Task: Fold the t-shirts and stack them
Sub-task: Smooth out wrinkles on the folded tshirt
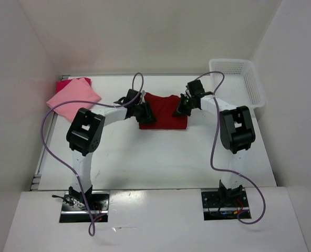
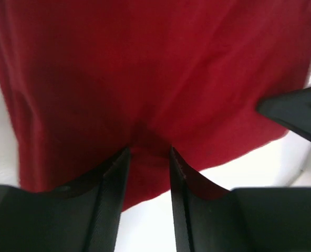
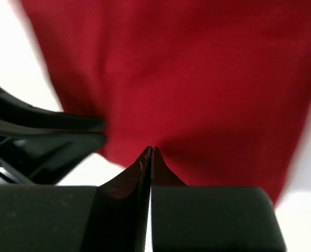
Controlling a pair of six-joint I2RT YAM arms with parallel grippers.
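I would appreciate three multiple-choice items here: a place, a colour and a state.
1. Where does the basket stand? A far right corner; B far left corner; C between the arms.
2. What colour is the shirt between the left gripper and the right gripper? A light pink; B dark crimson; C white.
3. How are the right gripper's jaws? A wide apart; B shut; C out of view.
1 A, it sits far right in the top view; 2 B, deep red cloth; 3 B, they meet in its wrist view.

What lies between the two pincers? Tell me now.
The dark crimson t-shirt fills the stretch between the left pincer and the right pincer, as the top view shows.
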